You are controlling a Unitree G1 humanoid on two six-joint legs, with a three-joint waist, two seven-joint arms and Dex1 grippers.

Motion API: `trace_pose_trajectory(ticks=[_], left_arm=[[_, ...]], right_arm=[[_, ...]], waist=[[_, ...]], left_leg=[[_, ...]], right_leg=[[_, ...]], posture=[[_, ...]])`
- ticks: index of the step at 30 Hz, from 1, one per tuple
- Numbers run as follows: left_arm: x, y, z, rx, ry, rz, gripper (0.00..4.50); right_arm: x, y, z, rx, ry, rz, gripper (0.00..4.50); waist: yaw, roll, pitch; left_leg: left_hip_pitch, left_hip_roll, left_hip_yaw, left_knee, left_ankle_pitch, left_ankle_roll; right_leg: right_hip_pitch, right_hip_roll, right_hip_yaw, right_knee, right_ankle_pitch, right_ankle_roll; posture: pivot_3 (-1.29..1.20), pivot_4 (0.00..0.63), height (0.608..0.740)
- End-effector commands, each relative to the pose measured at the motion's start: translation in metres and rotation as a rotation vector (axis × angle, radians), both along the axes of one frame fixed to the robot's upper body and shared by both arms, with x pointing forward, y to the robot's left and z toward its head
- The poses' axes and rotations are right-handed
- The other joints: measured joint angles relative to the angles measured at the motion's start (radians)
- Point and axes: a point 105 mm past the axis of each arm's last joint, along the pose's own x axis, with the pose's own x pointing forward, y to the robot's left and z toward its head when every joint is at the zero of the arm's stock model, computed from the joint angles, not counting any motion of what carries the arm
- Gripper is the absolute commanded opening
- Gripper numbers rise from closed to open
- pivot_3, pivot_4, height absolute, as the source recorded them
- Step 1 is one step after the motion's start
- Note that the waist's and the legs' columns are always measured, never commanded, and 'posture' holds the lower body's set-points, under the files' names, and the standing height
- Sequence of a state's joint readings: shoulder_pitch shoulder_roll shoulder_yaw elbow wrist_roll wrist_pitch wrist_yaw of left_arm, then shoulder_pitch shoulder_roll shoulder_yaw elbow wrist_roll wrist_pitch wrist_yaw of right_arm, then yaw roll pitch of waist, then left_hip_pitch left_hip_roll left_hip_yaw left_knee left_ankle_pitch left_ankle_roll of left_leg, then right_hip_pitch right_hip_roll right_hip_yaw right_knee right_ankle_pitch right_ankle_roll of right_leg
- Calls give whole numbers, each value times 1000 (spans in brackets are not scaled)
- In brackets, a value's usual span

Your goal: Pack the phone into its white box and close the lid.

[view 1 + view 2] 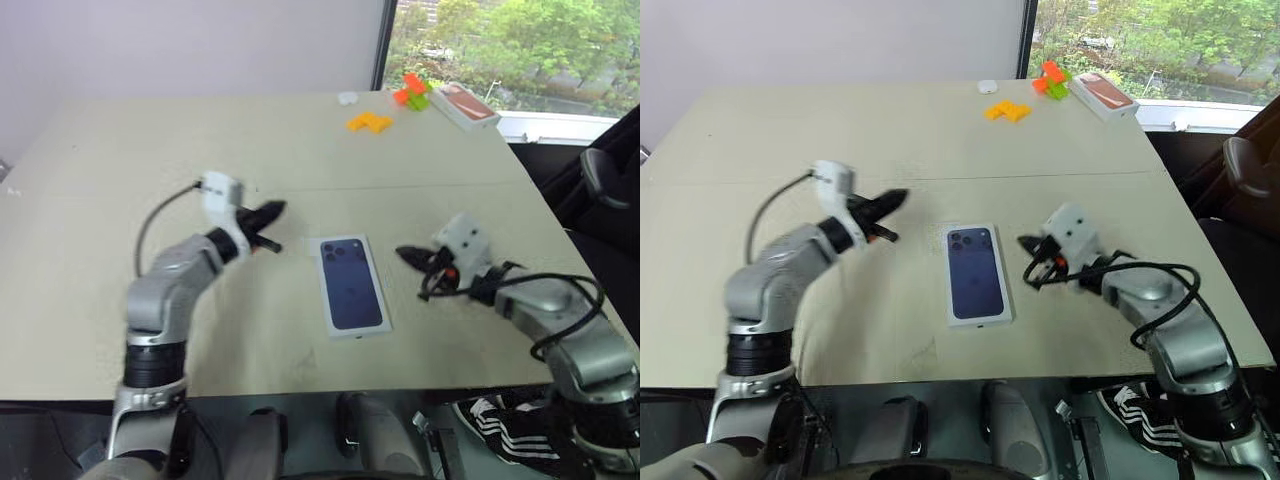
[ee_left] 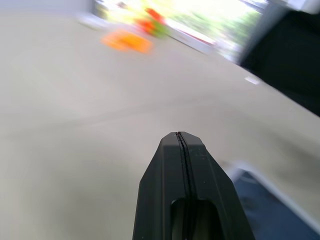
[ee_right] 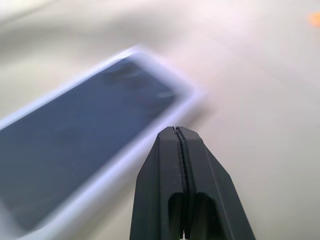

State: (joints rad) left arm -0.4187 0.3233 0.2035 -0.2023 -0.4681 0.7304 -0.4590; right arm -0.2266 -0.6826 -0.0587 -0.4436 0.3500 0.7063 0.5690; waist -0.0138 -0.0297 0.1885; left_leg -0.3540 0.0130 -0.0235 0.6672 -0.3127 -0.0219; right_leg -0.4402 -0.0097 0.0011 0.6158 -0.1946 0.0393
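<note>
The dark navy phone (image 1: 351, 283) is pictured on the lid of the white box (image 1: 358, 332) in the middle of the table, camera bump at its far end. To the left of the box my left gripper (image 1: 272, 212) is shut on nothing and points toward it, a short way off. My right gripper (image 1: 405, 255) sits to the right of the box, also shut and empty, its tips close to the rim without touching. The right wrist view has the pictured phone (image 3: 85, 150) just beyond the shut fingertips (image 3: 192, 150). The lid is on the box.
At the table's far right stand an orange-topped box (image 1: 463, 105), orange blocks (image 1: 368, 122), orange and green blocks (image 1: 412, 90) and a small white object (image 1: 347, 98). A dark chair (image 1: 605, 180) stands past the table's right edge.
</note>
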Motion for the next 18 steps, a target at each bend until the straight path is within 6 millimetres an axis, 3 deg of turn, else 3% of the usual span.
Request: trace_pose_trajectory(ticks=[1, 3, 5, 9, 18], left_arm=[[-10, 64, -10, 121, -15, 171, 0], [-21, 93, -20, 195, 11, 217, 0], [-28, 110, -24, 221, 26, 243, 0], [-39, 134, -25, 248, 41, 286, 0], [-58, 144, -40, 207, 80, 347, 0]], right_arm=[[15, -31, 13, 68, -57, -141, 29], [17, -46, 11, 96, -50, -194, 29], [16, -52, 9, 116, -31, -204, 29], [12, -47, 5, 140, 10, -142, 29], [9, -41, -6, 148, 62, -59, 29]], waist=[[-4, 0, 0], [-4, 0, 0], [1, 0, 0], [17, 0, 0], [2, 0, 0]], left_leg=[[0, 0, 1, 0, 0, 0], [0, 0, 3, 0, 0, 0], [-1, 0, 3, 0, 0, 0], [-1, -1, 2, 1, 0, 0], [0, 1, 3, 1, 0, 0]], right_leg=[[-1, 0, 1, 0, 0, 0], [-3, -1, 2, 0, 0, -1], [-6, -2, 2, 0, 1, -2], [-5, -4, 1, -2, -2, -4], [-4, -4, 2, -2, -2, -4]], posture=[[0, 150, 733], [0, 150, 733], [0, 150, 733], [0, 150, 733], [0, 150, 733]])
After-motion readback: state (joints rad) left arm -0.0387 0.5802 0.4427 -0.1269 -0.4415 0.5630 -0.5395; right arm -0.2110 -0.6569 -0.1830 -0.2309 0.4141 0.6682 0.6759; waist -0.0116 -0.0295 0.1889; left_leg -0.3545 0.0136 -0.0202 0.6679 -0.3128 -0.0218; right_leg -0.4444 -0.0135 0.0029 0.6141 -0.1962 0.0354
